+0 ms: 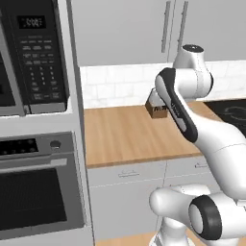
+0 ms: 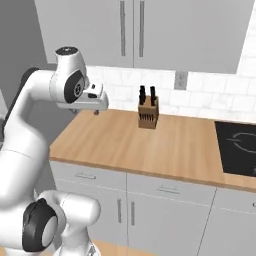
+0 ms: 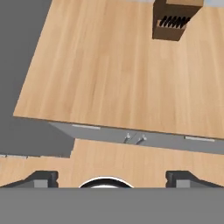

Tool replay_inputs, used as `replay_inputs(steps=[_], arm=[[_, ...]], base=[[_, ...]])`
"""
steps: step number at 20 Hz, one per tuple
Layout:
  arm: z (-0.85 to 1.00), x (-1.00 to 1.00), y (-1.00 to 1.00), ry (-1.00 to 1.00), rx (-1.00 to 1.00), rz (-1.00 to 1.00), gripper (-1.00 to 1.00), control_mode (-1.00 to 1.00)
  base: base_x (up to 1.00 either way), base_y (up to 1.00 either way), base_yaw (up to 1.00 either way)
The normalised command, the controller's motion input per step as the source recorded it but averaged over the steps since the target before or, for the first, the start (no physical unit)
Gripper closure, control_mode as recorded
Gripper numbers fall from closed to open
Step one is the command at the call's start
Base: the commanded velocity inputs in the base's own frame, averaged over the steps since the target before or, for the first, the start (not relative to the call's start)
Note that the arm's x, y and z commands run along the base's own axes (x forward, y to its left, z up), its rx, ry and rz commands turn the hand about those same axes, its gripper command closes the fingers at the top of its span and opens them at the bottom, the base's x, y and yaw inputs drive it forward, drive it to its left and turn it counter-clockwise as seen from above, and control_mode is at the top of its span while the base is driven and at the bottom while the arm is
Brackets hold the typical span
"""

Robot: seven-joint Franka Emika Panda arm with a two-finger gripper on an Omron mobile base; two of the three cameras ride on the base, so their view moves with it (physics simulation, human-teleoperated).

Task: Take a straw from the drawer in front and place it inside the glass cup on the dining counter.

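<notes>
Drawer [image 3: 86, 127] shut below the raised gripper [image 3: 112, 177]

The grey drawer front sits closed under the wood counter's [image 3: 109, 74] edge, well below and ahead of the gripper, whose fingertips [image 3: 41, 178] stand wide apart, holding nothing. A knife block [image 2: 148, 112] stands near the tiled wall [image 2: 200, 95]; a black cooktop [image 2: 239, 147] lies to the right.

Microwave [image 1: 33, 55] display and keypad: characters too blurred to read. No other legible text.
</notes>
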Motion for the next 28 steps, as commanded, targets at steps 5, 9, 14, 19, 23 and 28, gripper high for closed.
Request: replay_inputs(steps=[5, 9, 14, 19, 23, 28], arm=[[0.00, 0.00, 0.00, 0.00, 0.00, 0.00, -1.00, 1.00], [0.00, 0.00, 0.00, 0.00, 0.00, 0.00, -1.00, 1.00], [0.00, 0.00, 0.00, 0.00, 0.00, 0.00, -1.00, 1.00], [0.00, 0.00, 0.00, 0.00, 0.00, 0.00, -1.00, 1.00], [0.00, 0.00, 0.00, 0.00, 0.00, 0.00, -1.00, 1.00], [0.00, 0.00, 0.00, 0.00, 0.00, 0.00, -1.00, 1.00]], base=[[-0.01, -0.61, 0.60], [0.00, -0.53, 0.75], [0.00, -0.61, 0.73], [0.00, -0.79, 0.66], [-0.05, -0.89, 0.56], [-0.31, -0.82, 0.40]])
